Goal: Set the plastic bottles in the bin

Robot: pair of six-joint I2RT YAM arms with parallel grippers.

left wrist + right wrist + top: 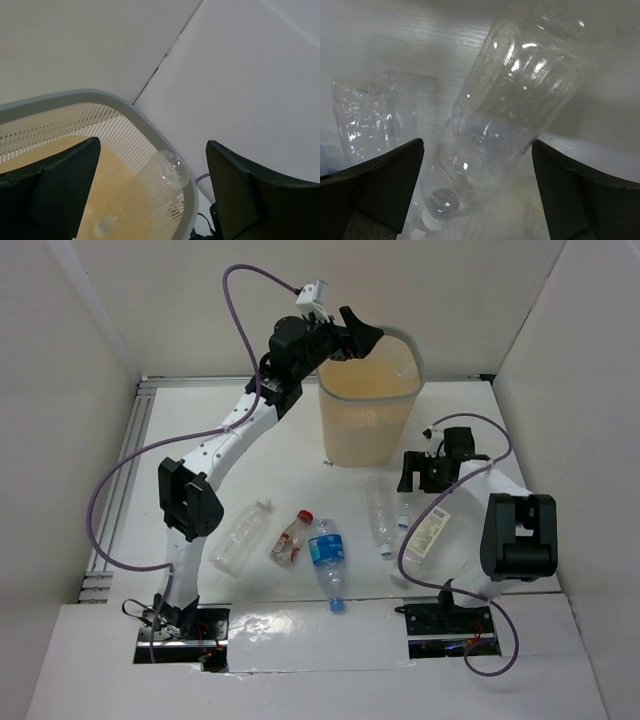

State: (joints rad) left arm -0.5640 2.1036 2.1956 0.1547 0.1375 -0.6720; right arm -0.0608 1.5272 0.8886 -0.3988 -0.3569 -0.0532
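We have two steps running side by side. In the left wrist view the left gripper [152, 162] hangs over the bin [100, 95] with its jaws spread wide and nothing between them; a clear bottle [169, 171] shows inside the bin against the far wall, at lower centre of that frame, so we judge that drop done.

The step to get right is the pick on the other side. In the right wrist view the right gripper [477, 150] is also wide and holds nothing; a clear ribbed bottle [512, 100] lies between its fingers [385, 175], slanted from upper right to lower centre with its cap toward the bottom edge, and we see no contact yet. A second clear bottle [367, 117] lies at the left of that frame, near the left finger.

We would turn the wrist until the jaws cross the ribbed body squarely; lower until the pads sit at mid-body, not at the neck; close gently, since thin plastic will likely buckle or squirt out; and keep the left finger off the neighbour.

In the top view the red-capped bottle [291, 538], the blue-labelled bottle [327, 555] and the cream-labelled bottle [429, 532] wait on the table below the bin.
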